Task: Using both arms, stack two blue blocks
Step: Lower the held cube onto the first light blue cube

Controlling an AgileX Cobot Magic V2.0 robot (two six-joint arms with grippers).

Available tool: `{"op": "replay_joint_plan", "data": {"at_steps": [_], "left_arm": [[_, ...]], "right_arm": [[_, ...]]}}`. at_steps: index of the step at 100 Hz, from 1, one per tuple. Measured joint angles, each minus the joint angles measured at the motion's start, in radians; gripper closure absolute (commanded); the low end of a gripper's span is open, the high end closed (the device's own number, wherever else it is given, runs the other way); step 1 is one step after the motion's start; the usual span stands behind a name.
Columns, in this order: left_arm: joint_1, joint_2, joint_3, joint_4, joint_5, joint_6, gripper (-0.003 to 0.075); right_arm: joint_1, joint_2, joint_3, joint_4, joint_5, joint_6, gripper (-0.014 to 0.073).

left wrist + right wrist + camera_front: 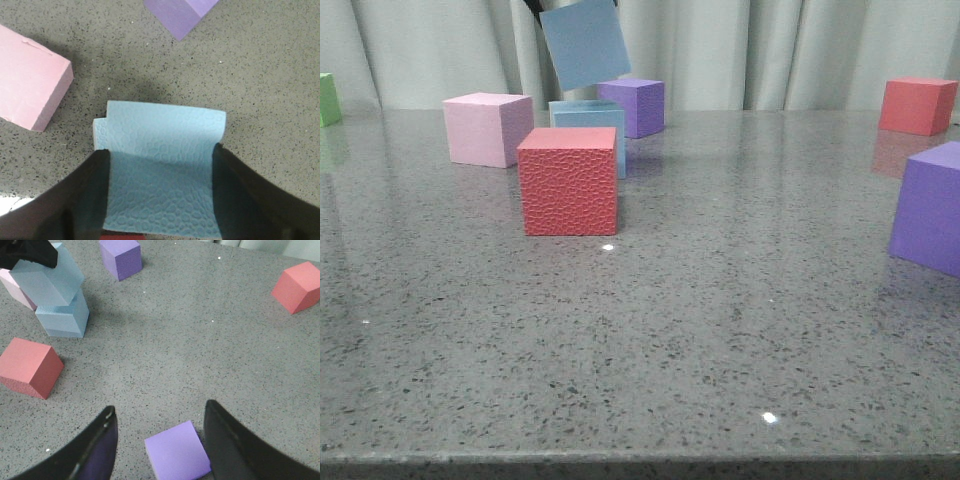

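Observation:
My left gripper [160, 150] is shut on a light blue block [162, 170], one black finger on each side. In the front view this block [585, 42] hangs tilted at the top, just above the second blue block [590, 118], which stands on the table behind a red cube. An edge of the lower block [100, 132] peeks out under the held one. The right wrist view shows the held block [47, 280] over the lower block [62, 315], with the left gripper's black finger [27, 252] on it. My right gripper [159, 406] is open and empty, far from both.
A red cube [568, 180] stands right in front of the lower blue block, a pink cube [486, 128] to its left, a purple cube [635, 105] behind. A purple cube [177, 450] lies under the right gripper. Another red cube [916, 104] is at far right, a green one [328, 98] at far left.

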Motion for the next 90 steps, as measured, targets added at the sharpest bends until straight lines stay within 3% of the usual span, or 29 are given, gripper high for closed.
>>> {"op": "replay_joint_plan", "data": {"at_steps": [51,79,90], "left_arm": [[0.0,0.0,0.0,0.015,0.0,-0.018,0.0417],[0.0,0.0,0.0,0.017,0.0,0.008,0.0332],[0.0,0.0,0.0,0.017,0.0,0.036,0.0251]], "right_arm": [[0.0,-0.006,0.0,0.0,0.002,0.0,0.0193],[0.0,-0.006,0.0,0.0,0.002,0.0,0.0193],[0.0,-0.006,0.0,-0.001,0.002,0.0,0.0193]]}}
